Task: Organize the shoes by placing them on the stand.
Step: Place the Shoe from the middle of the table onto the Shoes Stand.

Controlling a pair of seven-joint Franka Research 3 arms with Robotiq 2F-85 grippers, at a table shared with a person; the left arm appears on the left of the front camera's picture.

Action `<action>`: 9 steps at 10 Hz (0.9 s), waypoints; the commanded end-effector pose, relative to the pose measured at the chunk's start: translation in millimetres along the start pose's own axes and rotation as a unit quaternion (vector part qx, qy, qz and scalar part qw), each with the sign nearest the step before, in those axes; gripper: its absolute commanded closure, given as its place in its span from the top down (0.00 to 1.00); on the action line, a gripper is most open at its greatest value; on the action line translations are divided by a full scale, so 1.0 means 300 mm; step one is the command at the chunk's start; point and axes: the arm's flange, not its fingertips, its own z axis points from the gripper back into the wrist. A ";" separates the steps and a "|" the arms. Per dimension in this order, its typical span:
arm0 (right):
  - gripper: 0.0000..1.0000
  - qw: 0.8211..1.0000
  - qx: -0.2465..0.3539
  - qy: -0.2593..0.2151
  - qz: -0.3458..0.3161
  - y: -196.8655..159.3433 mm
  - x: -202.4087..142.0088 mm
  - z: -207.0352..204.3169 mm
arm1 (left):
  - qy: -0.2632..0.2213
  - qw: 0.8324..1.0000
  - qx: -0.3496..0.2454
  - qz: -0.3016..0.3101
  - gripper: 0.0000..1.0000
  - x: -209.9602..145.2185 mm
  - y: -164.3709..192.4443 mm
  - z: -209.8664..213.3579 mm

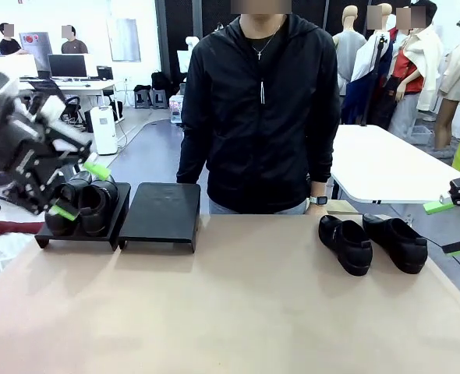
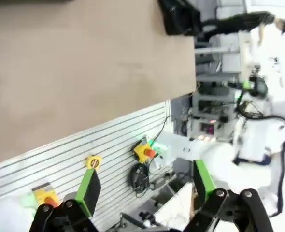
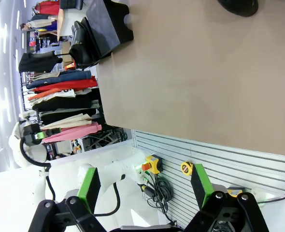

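Note:
The black stand (image 1: 161, 214) sits at the table's far left; its left platform holds a pair of glossy black shoes (image 1: 86, 204), and its right platform is bare. Another pair of shoes (image 1: 345, 243) (image 1: 395, 241) lies on the table at the right. My left gripper (image 1: 79, 190) hangs open just left of and above the shoes on the stand, holding nothing. My right gripper (image 1: 447, 228) is open at the right edge, a little right of the loose pair. The right wrist view shows its open gripper (image 3: 145, 186), the stand (image 3: 108, 21), the stand's shoes (image 3: 82, 42) and a loose shoe's end (image 3: 239, 6). The left wrist view shows its open gripper (image 2: 146, 188) and one shoe (image 2: 181, 17).
A person in a black hoodie (image 1: 257, 117) stands at the far side behind the middle of the table, arms down. A white table (image 1: 386, 167) stands behind at the right. The brown tabletop (image 1: 230, 304) stretches wide between the stand and the loose shoes.

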 end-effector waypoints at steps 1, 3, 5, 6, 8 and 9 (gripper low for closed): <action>1.00 1.000 0.009 0.000 0.006 0.003 0.005 0.005 | -0.082 0.994 -0.037 0.064 1.00 0.076 0.132 0.034; 1.00 1.000 0.009 0.000 0.006 0.003 0.005 0.005 | 0.000 1.000 0.000 0.000 1.00 0.000 0.000 0.000; 1.00 1.000 0.009 0.000 0.006 0.003 0.005 0.005 | 0.000 1.000 0.000 0.000 1.00 0.000 0.000 0.000; 1.00 1.000 0.009 0.000 0.006 0.003 0.005 0.005 | 0.000 1.000 0.000 0.000 1.00 0.000 0.000 0.000; 1.00 1.000 0.009 0.000 0.006 0.003 0.005 0.005 | 0.000 1.000 0.000 0.000 1.00 0.000 0.000 0.000; 1.00 1.000 0.009 0.000 0.006 0.003 0.005 0.005 | 0.000 1.000 0.000 0.000 1.00 0.000 0.000 0.000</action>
